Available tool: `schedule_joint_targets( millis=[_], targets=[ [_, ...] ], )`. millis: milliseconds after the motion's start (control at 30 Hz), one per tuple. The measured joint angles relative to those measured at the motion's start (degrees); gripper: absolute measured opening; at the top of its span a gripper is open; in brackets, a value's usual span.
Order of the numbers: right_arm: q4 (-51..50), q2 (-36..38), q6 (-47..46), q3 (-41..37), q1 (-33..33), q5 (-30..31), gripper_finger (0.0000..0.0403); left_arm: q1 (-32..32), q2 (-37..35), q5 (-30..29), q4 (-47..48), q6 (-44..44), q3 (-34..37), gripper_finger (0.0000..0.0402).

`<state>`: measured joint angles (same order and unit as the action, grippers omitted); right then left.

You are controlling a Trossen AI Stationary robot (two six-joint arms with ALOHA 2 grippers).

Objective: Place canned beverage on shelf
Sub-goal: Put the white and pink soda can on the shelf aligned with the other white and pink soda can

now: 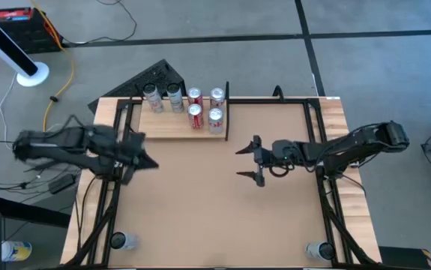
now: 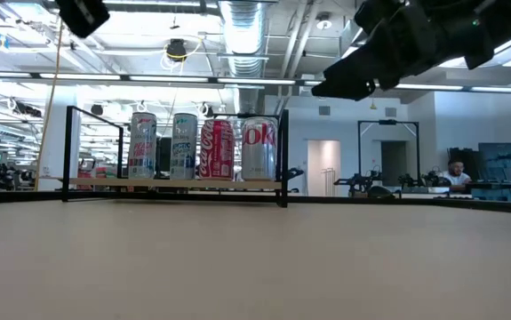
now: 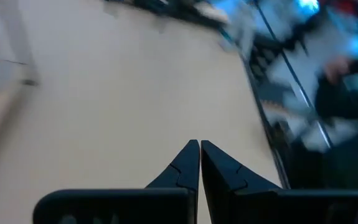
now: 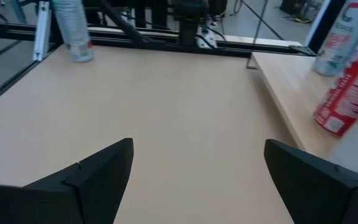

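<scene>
Several canned beverages (image 1: 195, 116) stand upright on their bases on the shelf (image 1: 166, 129), a pale wood board at the table's far left with a thin black end piece (image 1: 227, 112). In the low view they stand in a row (image 2: 217, 149) on the board (image 2: 175, 183). My left gripper (image 1: 152, 162) is shut and holds nothing. It hovers over the table's left side, near of the shelf, pointing toward the right edge (image 3: 199, 148). My right gripper (image 1: 239, 163) stands wide open over the table's middle, pointing left, with nothing between its fingers (image 4: 197, 163). The shelf's cans (image 4: 348, 93) stand on its far side and, at its right end, also nearer the front.
One can stands at the table's near left corner (image 1: 122, 241) and another at the near right corner (image 1: 320, 250). Black frame rails run along the left (image 1: 109, 202) and right (image 1: 333, 210) sides. Bare tabletop (image 1: 200, 210) lies between the two grippers and toward the near edge.
</scene>
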<state>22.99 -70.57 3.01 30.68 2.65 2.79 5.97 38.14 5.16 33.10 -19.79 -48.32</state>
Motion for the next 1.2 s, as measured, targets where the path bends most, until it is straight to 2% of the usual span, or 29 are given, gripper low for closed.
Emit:
schedule_joint_targets(
  millis=[133,367,533,633,733,900,1033,1200],
  targets=[
    [-0.1,0.0,-0.2,0.0,1.7,0.0,0.0384,11.2,8.7,-1.2,3.5,0.0,-5.2,0.0],
    [-0.6,0.0,-1.6,0.0,3.9,0.1,0.0384,23.7,24.4,-8.9,26.0,-11.5,-24.1,0.0],
    [-0.5,0.0,-0.3,0.0,5.0,0.1,0.0384,30.2,33.5,-8.3,34.6,-23.4,-34.9,0.0],
    [-0.2,0.0,1.6,0.0,4.6,0.1,0.0384,33.6,37.9,-5.4,39.4,-30.8,-39.4,0.0],
    [0.3,0.0,4.6,0.0,3.5,0.2,0.0384,35.7,41.0,-1.9,42.4,-37.9,-42.1,0.0],
    [0.3,0.0,7.9,0.3,0.9,0.2,0.0384,37.6,44.0,2.6,43.2,-46.9,-42.4,0.0],
    [0.6,0.0,9.0,1.2,-1.1,0.2,0.0384,38.8,46.7,1.7,43.4,-48.6,-42.4,0.0],
    [2.5,0.0,9.0,1.5,-2.1,0.2,0.0384,38.4,50.0,4.5,45.0,-53.1,-42.4,0.0014]
  ],
)
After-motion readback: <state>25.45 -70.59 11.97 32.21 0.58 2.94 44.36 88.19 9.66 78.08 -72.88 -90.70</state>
